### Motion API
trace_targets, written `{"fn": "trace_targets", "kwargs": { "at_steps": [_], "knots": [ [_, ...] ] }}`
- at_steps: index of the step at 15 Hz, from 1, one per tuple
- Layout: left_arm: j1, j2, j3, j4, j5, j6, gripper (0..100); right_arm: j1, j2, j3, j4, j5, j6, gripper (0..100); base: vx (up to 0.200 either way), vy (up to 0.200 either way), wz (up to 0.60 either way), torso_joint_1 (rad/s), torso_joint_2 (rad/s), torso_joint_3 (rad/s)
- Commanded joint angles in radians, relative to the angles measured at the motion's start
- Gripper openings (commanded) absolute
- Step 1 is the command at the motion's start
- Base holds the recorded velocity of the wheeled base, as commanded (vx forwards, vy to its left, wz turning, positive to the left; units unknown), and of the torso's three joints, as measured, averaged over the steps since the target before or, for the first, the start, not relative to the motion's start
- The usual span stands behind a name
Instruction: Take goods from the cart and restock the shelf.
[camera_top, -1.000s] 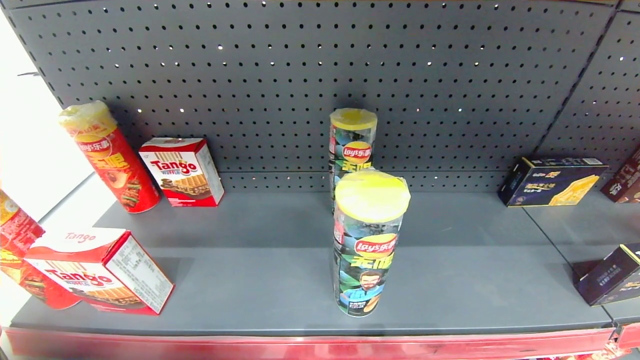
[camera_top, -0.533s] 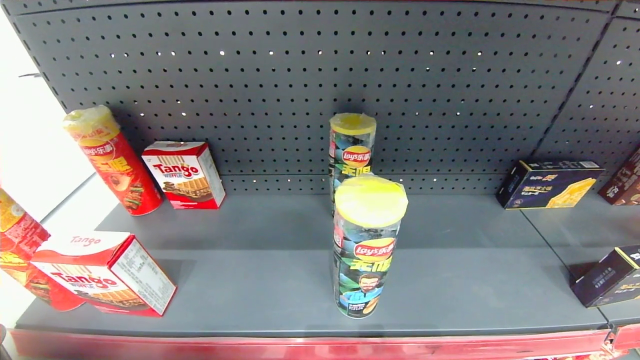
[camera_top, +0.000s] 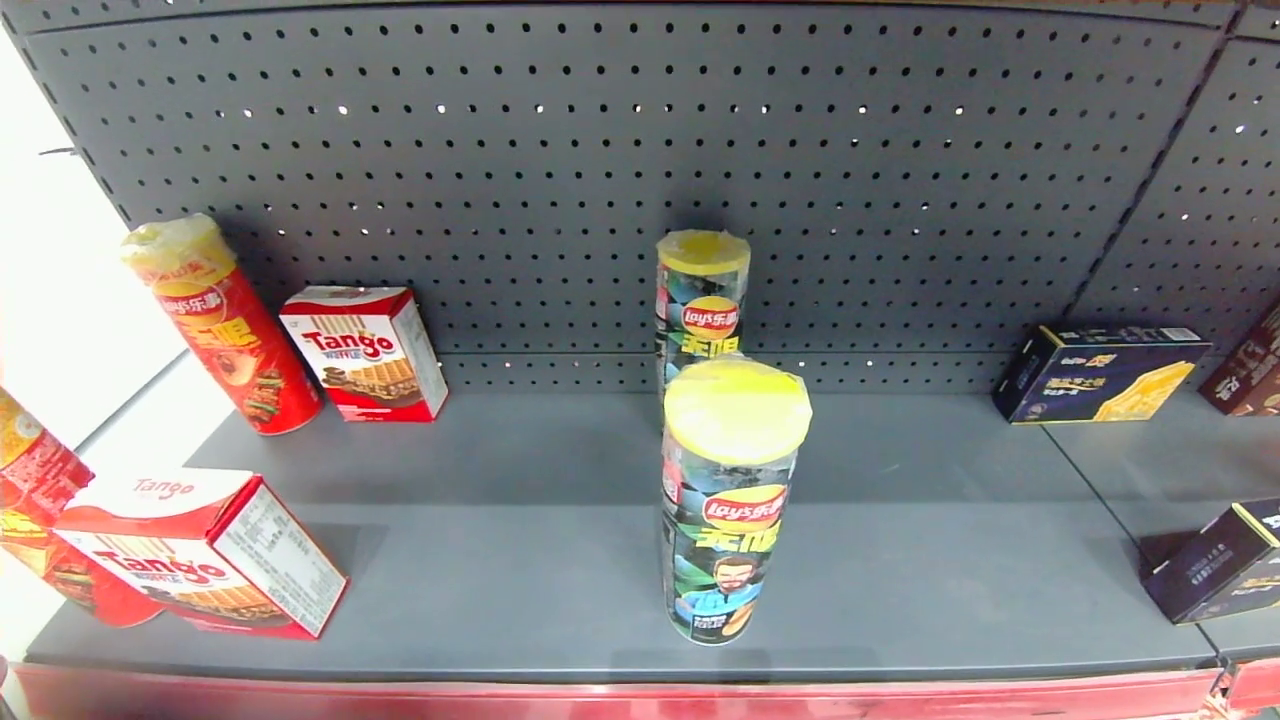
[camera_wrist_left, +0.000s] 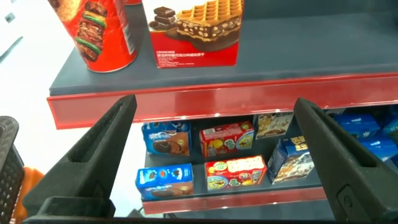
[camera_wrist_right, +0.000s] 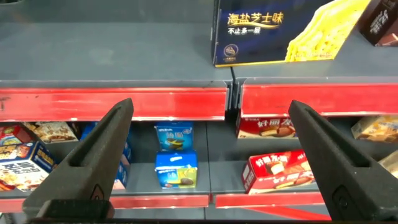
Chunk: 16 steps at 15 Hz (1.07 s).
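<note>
A grey shelf (camera_top: 480, 560) backed by pegboard (camera_top: 600, 130) faces me. Two chip cans stand mid-frame: the front can (camera_top: 728, 500) is close to the shelf's lip, and the rear can (camera_top: 703, 300) is right behind it, near the pegboard. My left gripper (camera_wrist_left: 214, 102) and right gripper (camera_wrist_right: 210, 104) both hang spread and empty before the red shelf edge. I judge the front can the risk. It is tall and narrow, so a careless pass by either arm could knock it off the lip.
</note>
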Motion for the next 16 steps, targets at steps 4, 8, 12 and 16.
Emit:
{"fn": "trace_targets", "kwargs": {
  "at_steps": [4,8,12,16],
  "knots": [
    [0.0,0.001,0.0,0.0,0.008,-0.004,100,0.0,0.002,0.0,0.0,0.0,0.0,100,0.0,0.0,0.0,0.0,0.0,0.0],
    [0.0,0.001,0.0,-0.001,0.009,-0.007,100,0.0,0.002,0.0,0.0,0.0,0.0,100,0.0,0.0,0.0,0.0,0.0,0.0],
    [0.0,0.001,0.0,-0.001,0.014,-0.003,100,0.0,0.002,0.0,0.0,0.0,0.0,100,0.0,-0.1,0.0,0.001,0.0,0.001],
    [0.0,0.001,0.0,-0.001,0.012,-0.006,100,0.0,0.002,0.0,0.0,0.0,0.0,100,0.0,0.0,0.0,0.0,0.0,0.0]
  ]
}}
